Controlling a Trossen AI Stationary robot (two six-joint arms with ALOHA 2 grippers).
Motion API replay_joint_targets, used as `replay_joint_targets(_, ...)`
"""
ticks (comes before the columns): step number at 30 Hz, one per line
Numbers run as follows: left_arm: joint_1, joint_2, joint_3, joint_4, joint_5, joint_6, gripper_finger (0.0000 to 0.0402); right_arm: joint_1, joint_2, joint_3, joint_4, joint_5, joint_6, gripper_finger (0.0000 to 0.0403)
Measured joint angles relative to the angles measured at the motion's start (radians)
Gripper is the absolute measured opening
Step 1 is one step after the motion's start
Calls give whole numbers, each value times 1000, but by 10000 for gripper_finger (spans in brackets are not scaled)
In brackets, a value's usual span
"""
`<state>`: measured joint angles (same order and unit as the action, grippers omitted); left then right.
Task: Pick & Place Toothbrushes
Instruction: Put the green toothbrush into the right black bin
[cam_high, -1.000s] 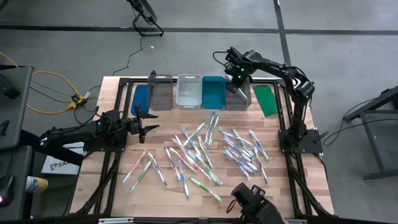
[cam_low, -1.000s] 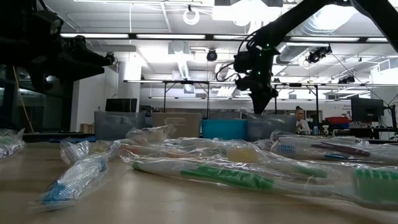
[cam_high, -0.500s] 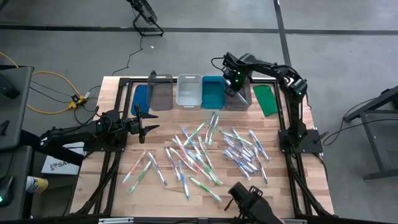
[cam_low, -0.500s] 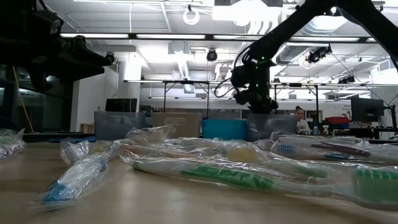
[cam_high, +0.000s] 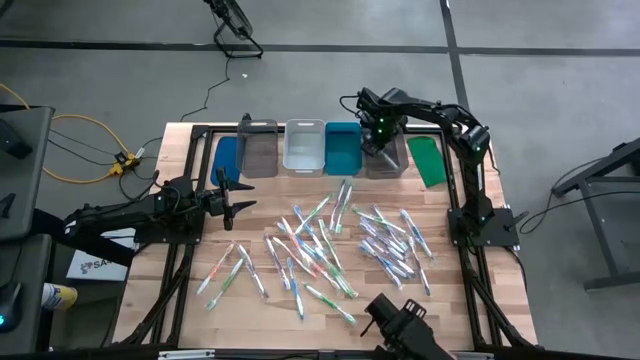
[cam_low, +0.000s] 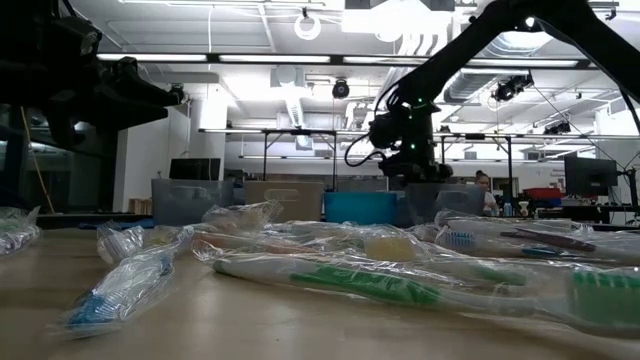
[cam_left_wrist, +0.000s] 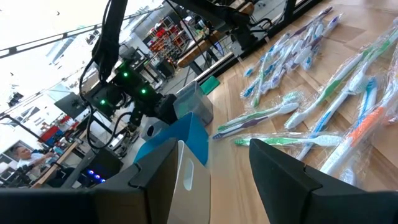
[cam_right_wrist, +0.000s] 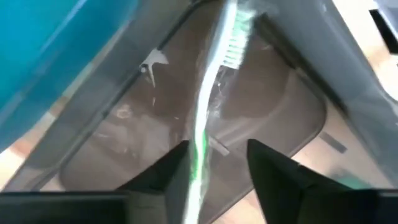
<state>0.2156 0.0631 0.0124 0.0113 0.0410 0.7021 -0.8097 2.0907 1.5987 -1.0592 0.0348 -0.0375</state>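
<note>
Evidently the wooden tabletop (cam_high: 190, 300) is set up for sorting: a row of bins stands along its far edge, and the loose toothbrushes (cam_high: 330, 245) lie scattered in clear wrappers across the middle, within reach of both arms. Over the rightmost grey bin (cam_high: 392, 160) the right gripper (cam_high: 378, 133) hangs with its fingers (cam_right_wrist: 168, 180) parted, and between them, a little beyond their tips, a green-and-white toothbrush (cam_right_wrist: 208, 118) in its wrapper lies lengthwise against the bin's translucent floor; nothing shows the pads touching it, so it reads as let go, dropped where that colour belongs. Just beside those fingers stands the teal bin (cam_high: 342, 148), then a clear bin (cam_high: 304, 146) and another grey bin (cam_high: 259, 148). Well away from the bins, the left gripper (cam_high: 232, 200) waits well above the tabletop's near-left part, fingers (cam_left_wrist: 283, 168) spread and holding nothing, the heap ahead of its tips. A green lid (cam_high: 428, 160) lies flat past the grey bin. From table height the room behind is a bright workshop with ceiling ducts, strip lights and racks; a person (cam_low: 485, 190) shows far back.
</note>
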Motion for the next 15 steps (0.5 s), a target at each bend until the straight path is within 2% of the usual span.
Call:
replay_joint_targets(4,0,0,0,0,0,0,193,4,0,46,-72,-14,17,213)
replay_joint_targets(7,0,0,0,0,0,0,193,5,0,109,-148,-15,43,236)
replay_joint_targets(12,0,0,0,0,0,0,193,13,-3,228,-345,-26,142,246)
replay_joint_targets(15,0,0,0,0,0,0,193,28,-32,234,-442,-51,205,247)
